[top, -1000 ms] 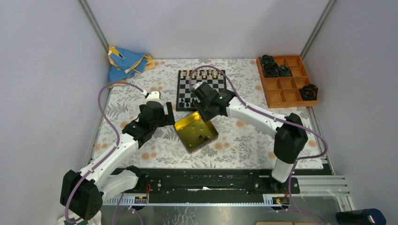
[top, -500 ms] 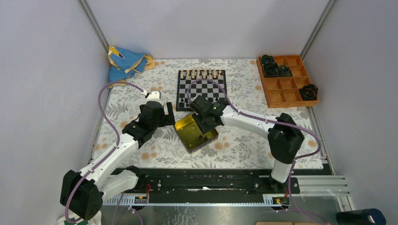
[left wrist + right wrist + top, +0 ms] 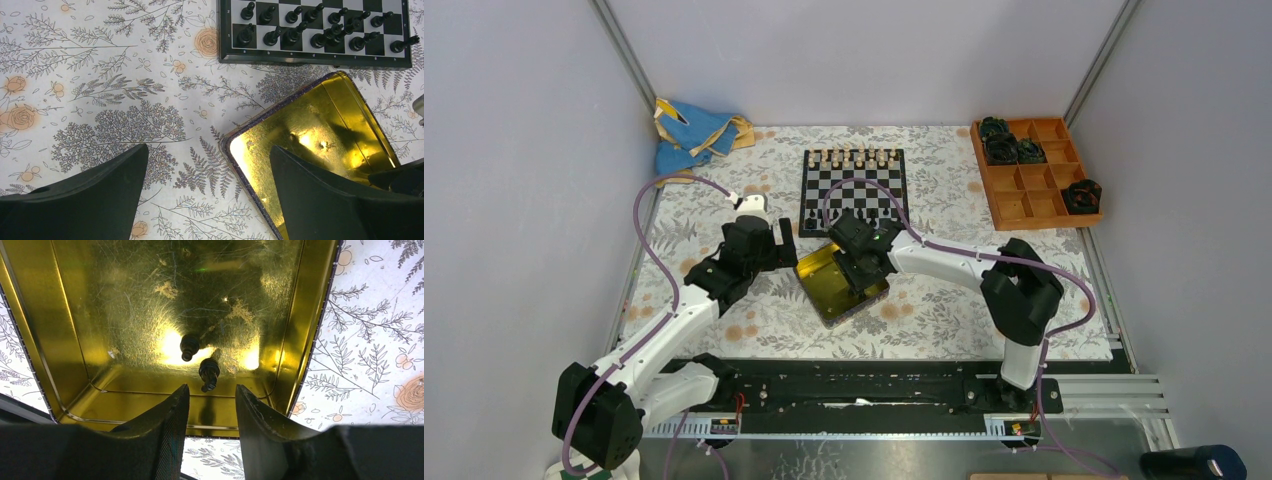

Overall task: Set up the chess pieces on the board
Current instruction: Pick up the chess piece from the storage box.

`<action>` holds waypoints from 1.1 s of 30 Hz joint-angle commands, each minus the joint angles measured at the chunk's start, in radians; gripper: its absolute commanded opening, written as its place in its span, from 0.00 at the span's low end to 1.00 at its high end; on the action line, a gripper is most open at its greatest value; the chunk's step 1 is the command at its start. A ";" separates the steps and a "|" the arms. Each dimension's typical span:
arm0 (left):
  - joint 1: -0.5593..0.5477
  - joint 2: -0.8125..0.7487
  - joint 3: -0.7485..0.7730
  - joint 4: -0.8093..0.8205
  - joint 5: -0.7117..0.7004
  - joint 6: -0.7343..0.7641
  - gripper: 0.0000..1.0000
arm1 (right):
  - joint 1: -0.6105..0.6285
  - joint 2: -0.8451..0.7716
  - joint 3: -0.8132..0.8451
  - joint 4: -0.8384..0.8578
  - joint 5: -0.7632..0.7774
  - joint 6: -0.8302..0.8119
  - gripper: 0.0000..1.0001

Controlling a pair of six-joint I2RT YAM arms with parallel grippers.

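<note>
The board (image 3: 865,190) lies at the back centre, with cream pieces (image 3: 856,157) along its far rows. In the left wrist view black chess pieces (image 3: 295,30) stand in the board's (image 3: 320,56) two near rows. Just in front of it is an open yellow tin (image 3: 822,288). Two small black chess pieces (image 3: 189,346) (image 3: 209,373) lie on the tin's floor (image 3: 150,300). My right gripper (image 3: 212,388) (image 3: 862,272) is open inside the tin, empty, with the nearer piece just beyond its fingertips. My left gripper (image 3: 209,148) (image 3: 781,243) is wide open, empty, above the table just left of the tin.
An orange wooden compartment tray (image 3: 1029,190) with dark round lumps (image 3: 1084,195) stands at the back right. A crumpled blue cloth (image 3: 689,130) lies at the back left, and a small white object (image 3: 752,203) is next to the left arm's cable. A floral sheet (image 3: 944,300) covers the table.
My right gripper has come back from over the board's near edge and down into the tin, its jaws a little wider. The left arm has stayed put.
</note>
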 commanded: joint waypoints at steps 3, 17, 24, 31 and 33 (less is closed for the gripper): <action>0.005 -0.006 -0.007 0.065 -0.001 -0.005 0.99 | 0.010 0.027 -0.009 0.034 -0.018 0.011 0.45; 0.005 -0.008 -0.006 0.064 -0.006 -0.003 0.99 | 0.010 0.054 -0.010 0.047 0.008 0.002 0.24; 0.005 -0.009 -0.007 0.064 -0.005 -0.005 0.99 | 0.010 0.033 0.030 0.006 0.054 -0.015 0.01; 0.005 -0.015 -0.007 0.062 -0.007 -0.004 0.99 | 0.011 -0.003 0.138 -0.076 0.080 -0.028 0.00; 0.006 -0.016 -0.006 0.062 -0.006 -0.005 0.99 | 0.011 -0.009 0.175 -0.092 0.090 -0.031 0.00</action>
